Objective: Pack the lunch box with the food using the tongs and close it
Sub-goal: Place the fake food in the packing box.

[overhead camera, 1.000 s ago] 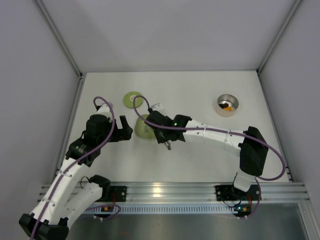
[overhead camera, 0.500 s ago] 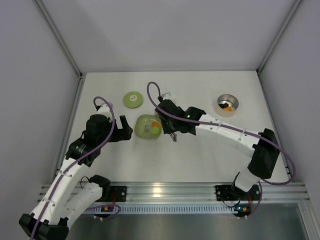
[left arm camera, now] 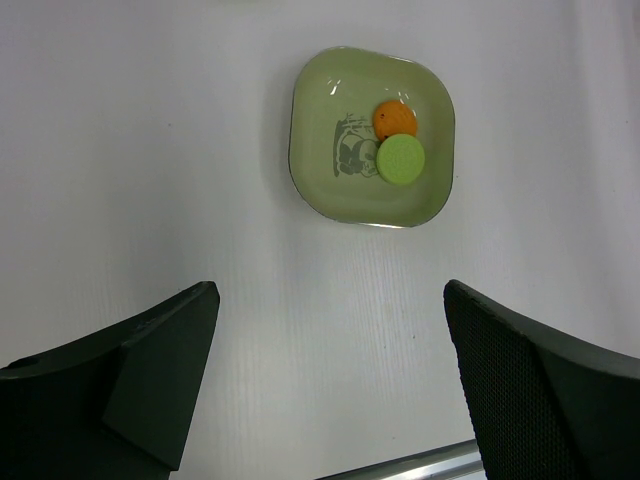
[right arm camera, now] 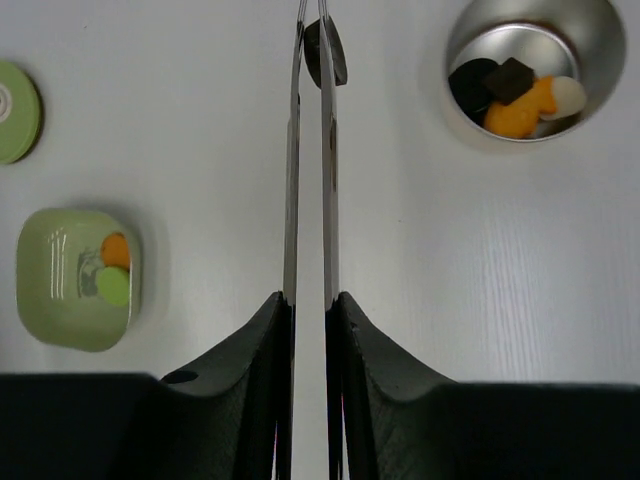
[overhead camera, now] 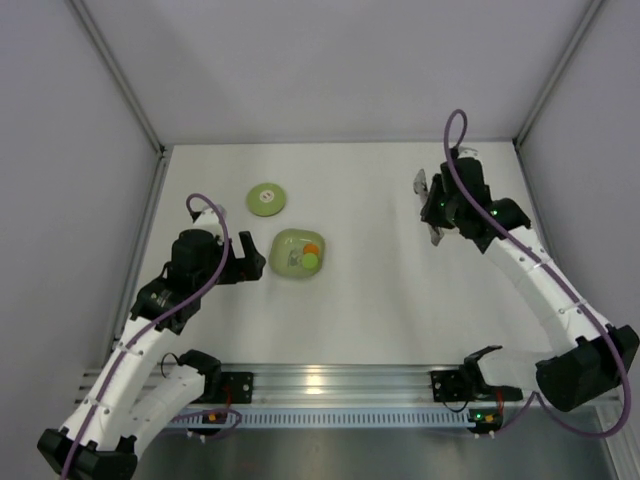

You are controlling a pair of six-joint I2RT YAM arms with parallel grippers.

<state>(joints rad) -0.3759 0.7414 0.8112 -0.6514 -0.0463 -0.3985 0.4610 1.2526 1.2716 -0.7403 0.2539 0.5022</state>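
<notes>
Quick swing away from the plate [right arm camera: 50,300]: right gripper [right arm camera: 308,305] clamped on tongs [right arm camera: 292,180], now just beside the lunch box [right arm camera: 470,35]. Tongs pinched nearly shut on a dark piece [right arm camera: 335,55]. Probably a drop next; orange piece [right arm camera: 116,250] and green piece [right arm camera: 113,287] waiting far from the lunch box.

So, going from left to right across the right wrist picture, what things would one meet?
Green lid at the left edge → light green plate → tongs → lunch box.
</notes>
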